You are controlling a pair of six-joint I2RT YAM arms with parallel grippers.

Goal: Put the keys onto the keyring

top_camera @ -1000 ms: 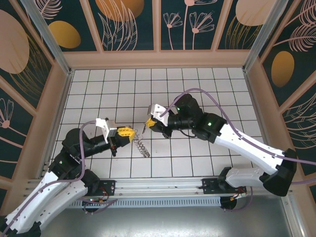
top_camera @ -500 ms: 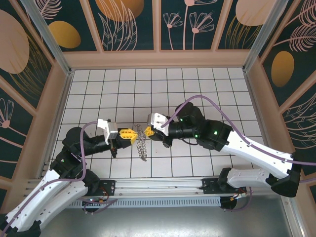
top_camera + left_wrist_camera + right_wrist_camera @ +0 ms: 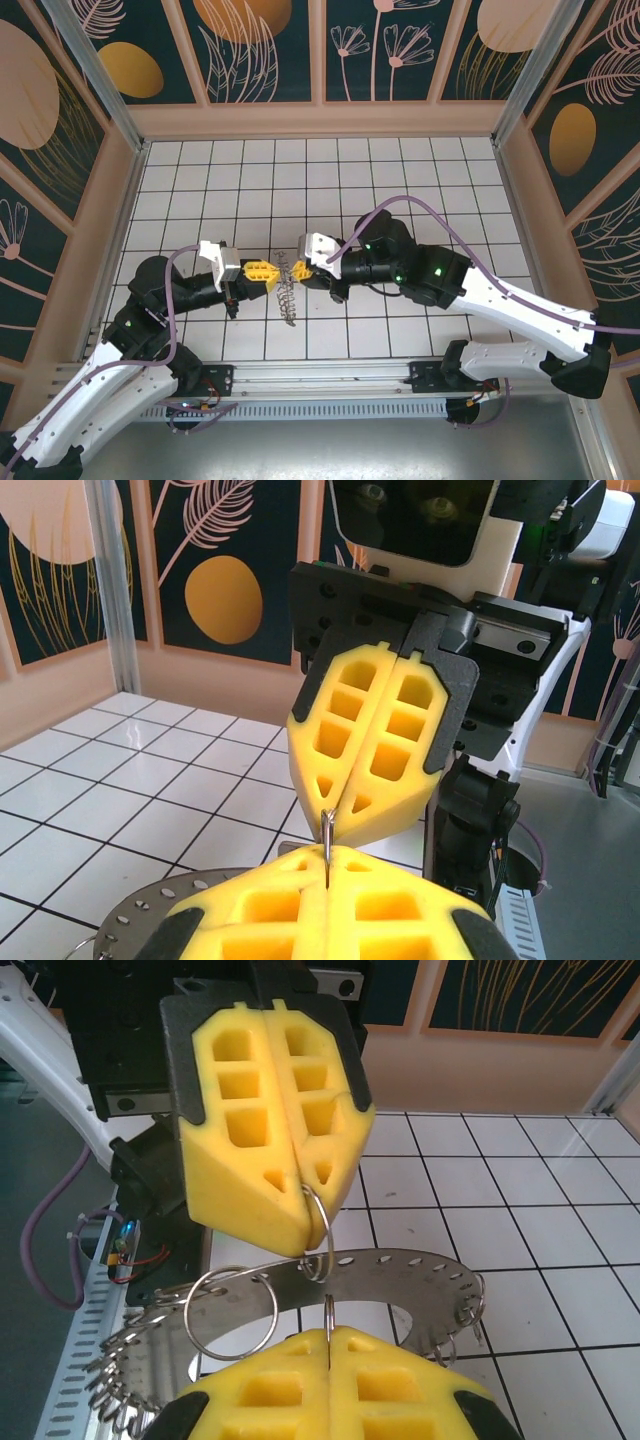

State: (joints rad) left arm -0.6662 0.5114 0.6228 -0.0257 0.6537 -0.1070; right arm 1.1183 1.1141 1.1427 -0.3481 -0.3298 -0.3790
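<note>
Your right gripper (image 3: 297, 271) has swung in since a second ago. Its tips now sit just beside the left gripper (image 3: 268, 272), which lies at its 9 o'clock in the top view. Both sets of jaws are fully closed. The left one pinches a wire loop (image 3: 318, 1222) on the keyring (image 3: 400, 1270), whose flat plate hangs at 6 o'clock below the tips. The right one clamps the keys (image 3: 328, 1312), a thin silvery sliver seen edge-on at the ring's inner edge; whether they touch, you cannot tell.
</note>
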